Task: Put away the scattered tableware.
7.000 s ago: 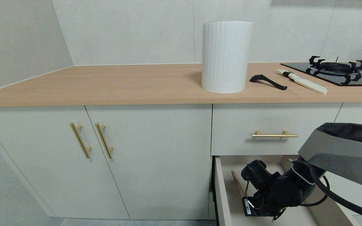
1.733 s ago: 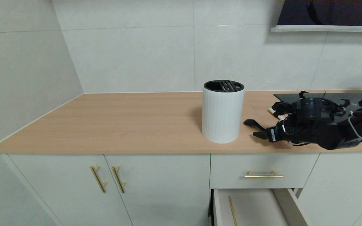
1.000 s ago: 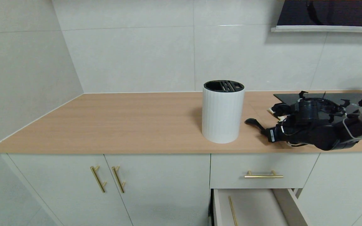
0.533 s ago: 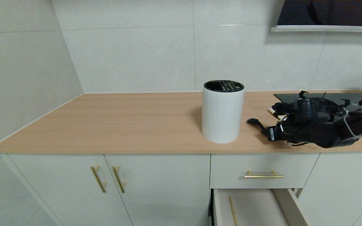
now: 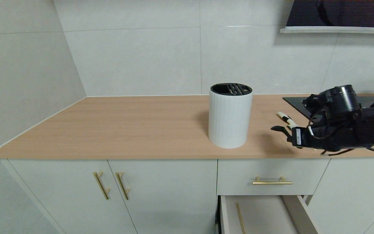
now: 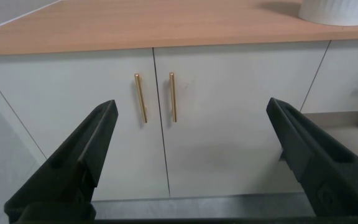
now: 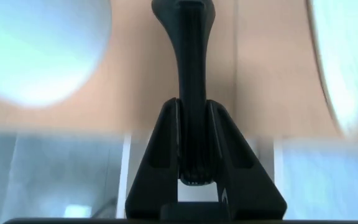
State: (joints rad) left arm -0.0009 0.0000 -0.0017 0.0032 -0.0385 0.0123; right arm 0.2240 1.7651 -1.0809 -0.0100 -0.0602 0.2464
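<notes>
A black-handled utensil (image 5: 277, 129) is clamped in my right gripper (image 5: 288, 135), which hangs just above the front right of the wooden counter (image 5: 135, 126). In the right wrist view the utensil (image 7: 190, 74) sticks out from between the gripper's (image 7: 193, 146) shut fingers. A cream-coloured utensil (image 5: 285, 118) lies on the counter behind it. A white ribbed holder (image 5: 230, 117) with a black slotted top stands left of the gripper. My left gripper (image 6: 191, 155) is open, low in front of the cabinet doors (image 6: 157, 99).
A lower drawer (image 5: 258, 211) stands open under the counter, with a thin wooden stick (image 5: 240, 217) inside. A shut drawer with a gold handle (image 5: 272, 182) is above it. A black hob (image 5: 295, 102) lies at the far right.
The camera has risen since the oldest frame. My right gripper came up from the drawer, shut on the black utensil and, in the last half second, lifted it off the counter, rightward and nearer.
</notes>
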